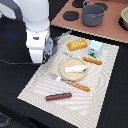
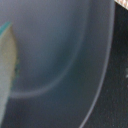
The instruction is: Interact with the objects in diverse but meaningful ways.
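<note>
Striped beige placemat (image 1: 35, 82) on a dark bench (image 1: 15, 107), carrying most items. Yellow bread-like block (image 1: 77, 45) near the mat's far edge; pale blue carton (image 1: 94, 48) just beside it toward the exterior view's right. Short orange stick (image 1: 92, 61) in front of the carton. Round tan plate (image 1: 64, 64) at mid-mat, holding a white tube (image 1: 75, 68). Fork with orange handle (image 1: 72, 83) lying against the plate's near rim. Brown sausage stick (image 1: 58, 96) alone near the mat's front, well apart from the rest. Grey pot (image 1: 93, 14) on a brown board (image 1: 110, 31) behind the mat, with a black disc (image 1: 71, 16) beside it. White arm over the mat's left edge; end effector (image 1: 36, 61) mostly hidden by the arm's body, opening cannot be told. Wrist view blurred: grey curved surface, a pale beige item with a teal edge at the left, a dark surface at the right.
</note>
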